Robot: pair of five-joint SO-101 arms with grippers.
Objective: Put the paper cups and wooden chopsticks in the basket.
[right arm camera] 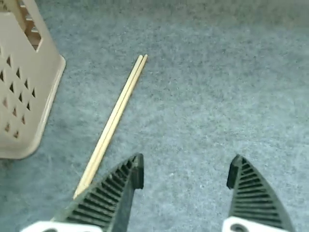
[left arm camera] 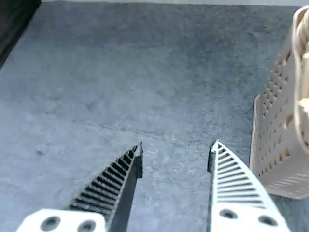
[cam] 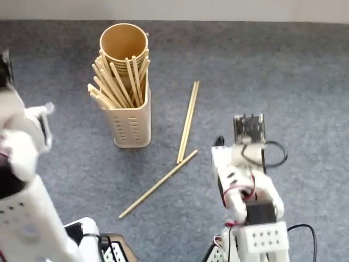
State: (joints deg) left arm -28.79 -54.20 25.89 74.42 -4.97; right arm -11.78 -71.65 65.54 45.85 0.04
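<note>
A beige perforated basket (cam: 131,124) stands upright on the grey carpet, holding stacked paper cups (cam: 124,42) and several wooden chopsticks (cam: 115,83). A pair of chopsticks (cam: 188,121) lies on the carpet just right of it. A single chopstick (cam: 158,184) lies slanted nearer the front. My right gripper (right arm camera: 187,164) is open and empty, and the pair of chopsticks (right arm camera: 113,123) runs past one fingertip toward the far side. My left gripper (left arm camera: 176,150) is open over bare carpet, with the basket (left arm camera: 282,135) close beside one finger.
The right arm (cam: 245,185) stands right of the loose chopsticks, the left arm (cam: 22,164) at the left edge. Carpet spreads open behind and to the right of the basket. A pale wall strip (cam: 174,10) bounds the far side.
</note>
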